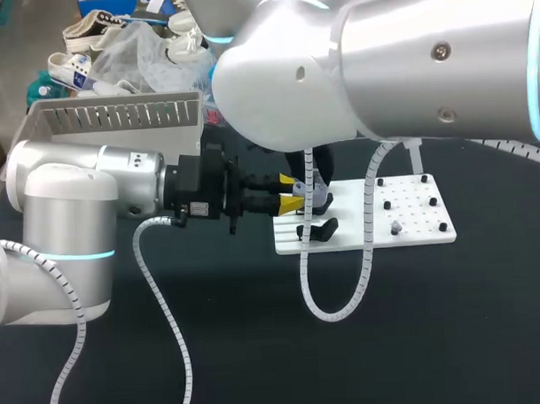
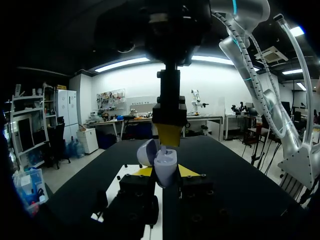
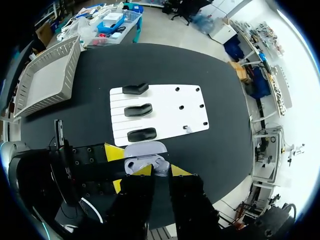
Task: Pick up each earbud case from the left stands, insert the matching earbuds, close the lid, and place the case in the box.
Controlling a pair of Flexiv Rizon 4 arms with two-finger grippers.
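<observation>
Black table (image 1: 257, 344), seen from above and behind. R arm (image 1: 381, 65), very large in the head view, crosses the top from the right. L arm (image 1: 74, 191) comes in level from the left, pointing right. Grey slatted box (image 1: 116, 114) sits far left, well apart from the work. White board (image 1: 413, 237) lies centre-right, w/ black stands (image 3: 138, 110) on its left half and pegs on its right.

L gripper (image 1: 292, 191) hangs over the board's left half, fingers narrow, clamped on both sides of a lavender earbud case (image 2: 165, 167). The case has its lid swung open to the far-left and its cavity faces up.

R gripper (image 3: 161, 171) hangs straight above the case, pointing down, tips just at the opening. Its fingers stand narrow on a small pale piece, prob. an earbud (image 3: 160, 167).

Key relation: cavity lies directly under the R tips, so seating looks like a short straight drop. The L arm only steadies the case.

Another small pale piece (image 1: 396, 226), maybe the second bud, sits on the board's right half, nearer the R arm.
</observation>
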